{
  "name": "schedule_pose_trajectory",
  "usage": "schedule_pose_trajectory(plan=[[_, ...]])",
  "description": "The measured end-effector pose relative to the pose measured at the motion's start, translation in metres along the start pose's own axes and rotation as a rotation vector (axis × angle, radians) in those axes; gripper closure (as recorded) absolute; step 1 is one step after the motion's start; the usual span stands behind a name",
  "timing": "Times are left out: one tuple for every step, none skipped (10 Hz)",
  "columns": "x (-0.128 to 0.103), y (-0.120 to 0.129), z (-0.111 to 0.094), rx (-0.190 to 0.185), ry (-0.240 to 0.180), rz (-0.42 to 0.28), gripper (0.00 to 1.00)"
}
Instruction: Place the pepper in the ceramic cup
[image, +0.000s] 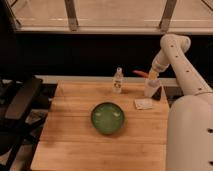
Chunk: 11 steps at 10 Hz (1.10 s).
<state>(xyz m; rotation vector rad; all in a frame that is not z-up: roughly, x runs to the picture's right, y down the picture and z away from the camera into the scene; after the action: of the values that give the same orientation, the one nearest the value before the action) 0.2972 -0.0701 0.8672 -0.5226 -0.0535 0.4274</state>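
My gripper hangs at the table's back right, just above the pale ceramic cup. It is shut on the small orange-red pepper, which sticks out to the left of the fingers, a little above and left of the cup's rim. The cup stands upright on the wooden table, near its right edge.
A clear plastic bottle stands at the back middle, left of the cup. A wide green bowl sits mid-table. A flat white square piece lies in front of the cup. A dark chair stands left of the table.
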Motion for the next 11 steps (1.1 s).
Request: schedule_pose_trajectory(plan=[[0.004,-0.001,0.000,-0.003,0.001,0.001,0.90],[0.009,0.000,-0.002,-0.007,-0.011,0.015,0.79],[0.017,0.004,-0.001,-0.017,-0.018,0.045,0.71],[0.030,0.008,0.000,-0.028,-0.031,0.092,0.59],[0.038,0.011,0.004,-0.043,-0.042,0.124,0.50],[0.043,0.012,0.007,-0.053,-0.050,0.147,0.42],[0.052,0.018,0.013,-0.076,-0.059,0.175,0.29],[0.058,0.021,0.015,-0.084,-0.068,0.190,0.22],[0.058,0.022,0.016,-0.093,-0.091,0.196,0.20],[0.056,0.023,0.018,-0.096,-0.111,0.193,0.20],[0.054,0.022,0.018,-0.092,-0.115,0.186,0.20]])
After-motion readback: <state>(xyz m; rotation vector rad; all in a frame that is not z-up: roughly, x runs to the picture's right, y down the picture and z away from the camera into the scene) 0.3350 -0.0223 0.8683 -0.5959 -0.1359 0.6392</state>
